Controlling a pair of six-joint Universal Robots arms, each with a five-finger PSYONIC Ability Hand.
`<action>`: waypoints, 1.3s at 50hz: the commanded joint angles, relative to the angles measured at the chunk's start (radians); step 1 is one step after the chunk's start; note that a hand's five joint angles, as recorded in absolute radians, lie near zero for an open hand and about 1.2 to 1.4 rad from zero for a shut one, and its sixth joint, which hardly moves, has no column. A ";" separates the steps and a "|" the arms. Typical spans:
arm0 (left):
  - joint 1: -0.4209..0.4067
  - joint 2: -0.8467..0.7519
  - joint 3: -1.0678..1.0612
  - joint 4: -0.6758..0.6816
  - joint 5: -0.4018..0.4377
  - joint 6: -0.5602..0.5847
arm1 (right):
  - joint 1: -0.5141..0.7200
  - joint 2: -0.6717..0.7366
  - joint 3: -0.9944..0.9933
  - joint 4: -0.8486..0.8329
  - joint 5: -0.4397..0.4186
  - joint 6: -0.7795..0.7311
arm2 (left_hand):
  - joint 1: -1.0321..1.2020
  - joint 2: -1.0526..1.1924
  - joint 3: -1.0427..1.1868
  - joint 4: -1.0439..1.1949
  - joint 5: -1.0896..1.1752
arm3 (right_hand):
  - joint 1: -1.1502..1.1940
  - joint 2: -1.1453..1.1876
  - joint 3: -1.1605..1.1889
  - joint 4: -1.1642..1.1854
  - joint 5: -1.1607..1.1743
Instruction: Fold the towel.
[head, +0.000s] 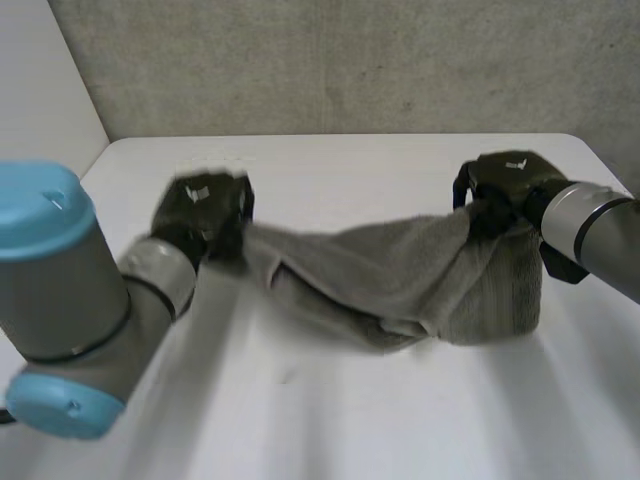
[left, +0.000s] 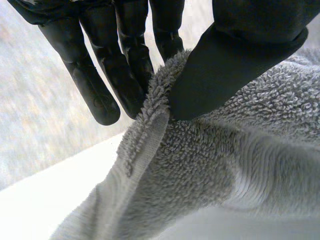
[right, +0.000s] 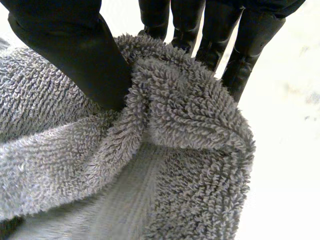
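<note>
The grey towel (head: 400, 275) hangs between the two arms above the white bench (head: 350, 420), its middle sagging in loose bunches until the lowest part seems to rest on the bench, with one end draping straight down under the right arm. The main risk appears to be at the left: the left robot hand (head: 205, 215) has only the hemmed edge near a corner, so a pull outward could probably draw the cloth free and drop that end. The slack, rumpled middle could also drag on the bench and set creases, leaving a crooked fold if the corners are brought over unevenly. In its wrist view the left robot hand pinches the hem between the thumb and nearly straight fingers (left: 100, 85), closed on the cloth with a shallow bite. The right robot hand (head: 505, 190) grips a thicker gathered bunch at the opposite end, the thumb pressed into the pile against its fingers (right: 240, 50), a seemingly deeper hold.
</note>
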 joint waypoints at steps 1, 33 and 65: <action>-0.031 -0.135 -0.106 0.014 0.003 0.068 | -0.015 0.155 -0.062 -0.042 0.015 -0.106 | 0.232 0.184 0.180 0.180 0.204 | 0.048 0.213 0.214 0.204 0.257; 0.027 -0.031 -0.250 0.082 0.016 -0.005 | -0.003 -0.214 0.396 -0.234 -0.030 -0.196 | -0.572 -0.619 -0.624 -0.624 -0.600 | -0.846 -0.682 -0.680 -0.690 -0.638; 0.079 -0.145 -0.287 0.218 0.039 0.000 | 0.034 0.005 0.508 -0.446 0.074 0.078 | -0.651 -0.699 -0.703 -0.704 -0.679 | -0.893 -0.729 -0.727 -0.737 -0.685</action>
